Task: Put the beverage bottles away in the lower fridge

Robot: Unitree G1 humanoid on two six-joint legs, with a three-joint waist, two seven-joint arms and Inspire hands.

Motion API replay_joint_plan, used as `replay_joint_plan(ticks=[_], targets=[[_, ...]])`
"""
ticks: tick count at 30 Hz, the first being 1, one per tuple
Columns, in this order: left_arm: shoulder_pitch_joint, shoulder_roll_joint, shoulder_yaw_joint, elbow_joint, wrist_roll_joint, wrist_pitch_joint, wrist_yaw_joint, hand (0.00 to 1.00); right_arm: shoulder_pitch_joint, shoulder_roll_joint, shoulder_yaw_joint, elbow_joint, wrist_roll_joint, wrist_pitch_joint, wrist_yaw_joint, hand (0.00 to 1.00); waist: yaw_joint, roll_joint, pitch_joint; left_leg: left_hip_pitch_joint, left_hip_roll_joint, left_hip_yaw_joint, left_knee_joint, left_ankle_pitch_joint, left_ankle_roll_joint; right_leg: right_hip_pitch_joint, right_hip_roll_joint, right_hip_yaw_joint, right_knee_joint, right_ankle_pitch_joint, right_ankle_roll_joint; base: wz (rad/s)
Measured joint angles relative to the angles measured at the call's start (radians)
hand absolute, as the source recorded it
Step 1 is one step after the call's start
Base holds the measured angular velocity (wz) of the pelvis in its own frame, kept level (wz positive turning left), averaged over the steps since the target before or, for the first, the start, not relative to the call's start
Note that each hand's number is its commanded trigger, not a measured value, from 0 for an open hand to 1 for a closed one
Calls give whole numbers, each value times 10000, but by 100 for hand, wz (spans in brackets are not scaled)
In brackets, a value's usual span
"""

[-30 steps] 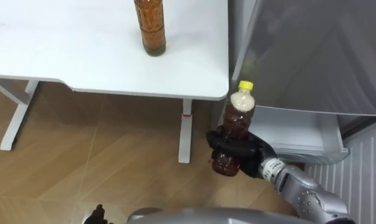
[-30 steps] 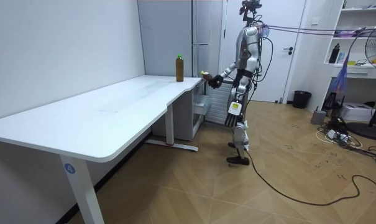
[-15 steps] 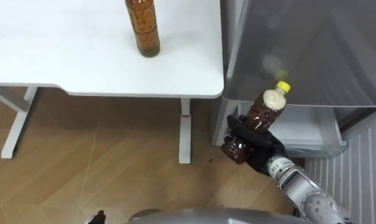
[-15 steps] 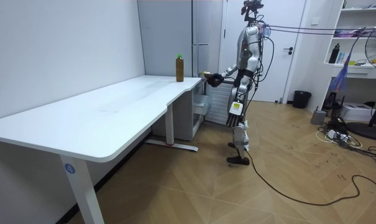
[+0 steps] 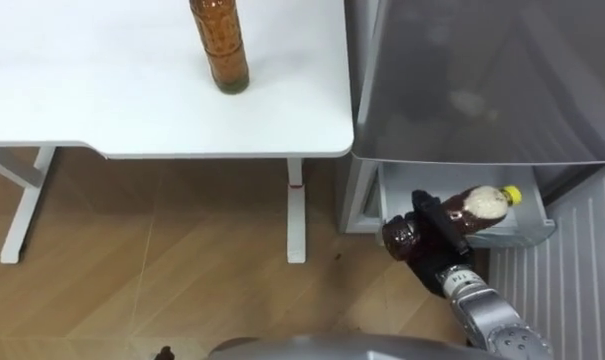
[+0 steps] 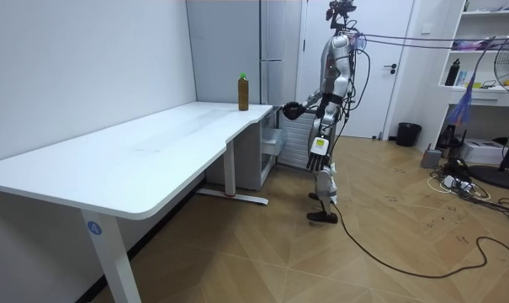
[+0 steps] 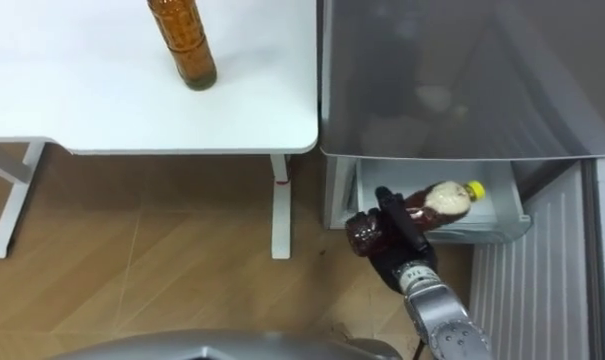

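Closest to us, at the bottom edge of the eye view, the left robot hand (image 5: 164, 352) shows as a small dark sliver over the wooden floor (image 5: 162, 260), well to the left of the open fridge drawer (image 5: 527, 228). We cannot tell its state.

Next comes the right robot hand (image 5: 434, 240), reaching in from the lower right. Its dark fingers are curled round a brown drink bottle (image 5: 479, 205) with a yellow cap, clasping it about the middle. The bottle lies tilted almost flat. Its capped end points right and shows against the white inside of the drawer, while its base sticks out past the drawer's front left corner. Whether the bottle touches the drawer we cannot tell.

The drawer is pulled out at the foot of the grey fridge (image 5: 482, 80), whose upper door rises closed behind it.

Left of the drawer, with its edge just beside the fridge, stands the white table (image 5: 102, 80). A second brown drink bottle (image 5: 219, 45) stands upright on it, well apart from the drawer.

In the room view we see the robot upright before the fridge at the end of the table, its right arm stretched forward.
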Motion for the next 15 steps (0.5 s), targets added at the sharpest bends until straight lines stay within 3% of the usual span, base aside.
replay_joint_plan(ticks=[6,15], targets=[[122,-39,-1,1,-20,-6,-12,0,-3,1,-17,310,458,-171,-102,100,11,84,8,-11,15,64,32,-11,1,3,4,23,7,0,-1,0],[247,-65,241,-21,67,-73,-332,0,-22,89,-465,308,723,-379,-103,100,49,282,-45,-47,3,43,63,-8,1,-31,-11,19,0,-17,5,0]])
